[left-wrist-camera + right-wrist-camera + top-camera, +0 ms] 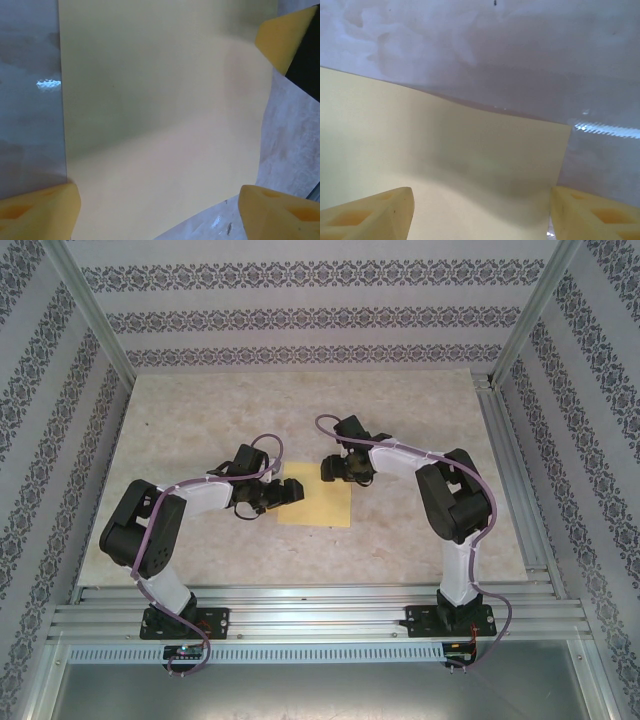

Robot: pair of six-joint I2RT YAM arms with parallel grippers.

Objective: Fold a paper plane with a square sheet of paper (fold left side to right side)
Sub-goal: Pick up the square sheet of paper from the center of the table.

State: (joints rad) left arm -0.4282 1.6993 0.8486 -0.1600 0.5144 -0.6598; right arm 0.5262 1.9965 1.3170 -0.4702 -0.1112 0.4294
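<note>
Yellow paper (pixel 318 508) beneath left gripper (pixel 159 200) and right gripper (pixel 482 200) (both wide open).

From above, the left end effector (pixel 288 491) covers the middle of the left edge of the square sheet of paper (pixel 320 508), and we cannot tell whether the right end effector (pixel 338 468) touches its far edge. In the left wrist view the sheet (pixel 165 120) runs off the top and bottom, and the picture's bottom edge crops the fingers (pixel 40 212). In the right wrist view the sheet (pixel 445 160) leaves at left and bottom, with the fingers (pixel 370 215) cropped as well.
</note>
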